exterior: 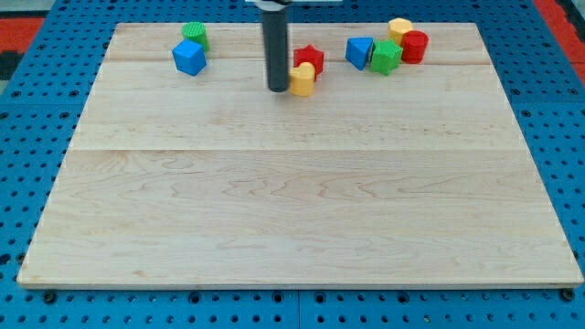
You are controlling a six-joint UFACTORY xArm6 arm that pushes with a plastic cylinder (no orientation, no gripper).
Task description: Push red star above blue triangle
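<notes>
Resting on the desk [302,210] with my tip [278,89] just left of a yellow block [303,79], touching it or very nearly so. No jaws on this tool (a plain dark rod), so nothing to stand apart, together or clamped; contact by pushing only. Red star [309,58] just beyond my tip and to its right, tucked behind the yellow block and apparently touching it. Blue triangle [359,51] farther to the tool's right, a green block [385,57] against its far side, then a red cylinder [414,46] and a second yellow block [399,27]. Well off to the tool's left, a blue cube [189,58] and another green block [195,35].

Judging by looks: small, rigid and light, likely to slide readily on smooth wood and to spin if struck off-centre (star points offer no flat face). No taking hold possible; best met squarely through the middle, or in a notch between two points, from the side away from the goal. Little room between the triangle and the desk's top edge, so short, gentle shoves. Yellow block likely to get dragged along unless skirted first.
</notes>
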